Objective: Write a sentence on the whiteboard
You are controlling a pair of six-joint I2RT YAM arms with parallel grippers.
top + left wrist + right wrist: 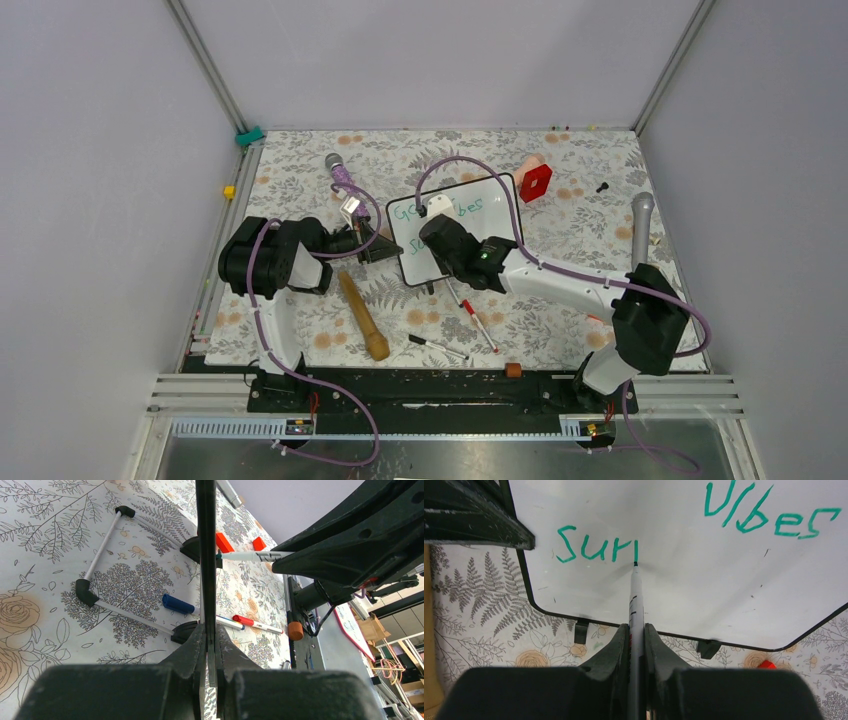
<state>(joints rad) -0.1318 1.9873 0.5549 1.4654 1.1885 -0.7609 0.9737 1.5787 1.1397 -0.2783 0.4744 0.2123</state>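
mid-writing: right gripper jaws pinch the marker, tip on the whiteboard mid worktop at the unfinished second line of the sentence, left gripper jaws clamp its frame; next likely calls for steady rightward strokes.

A wooden stick lies slanted on the flower-patterned bench, just nearward of the left fingers. Beyond those fingers, toward the far edge, rests a grey-headed purple object. Nearward of the right fingers lie a red-capped marker and a black-and-white pen, with a small brown cylinder at the near edge. Farther off to their right stands a red block, then a small black piece and a grey cylinder.
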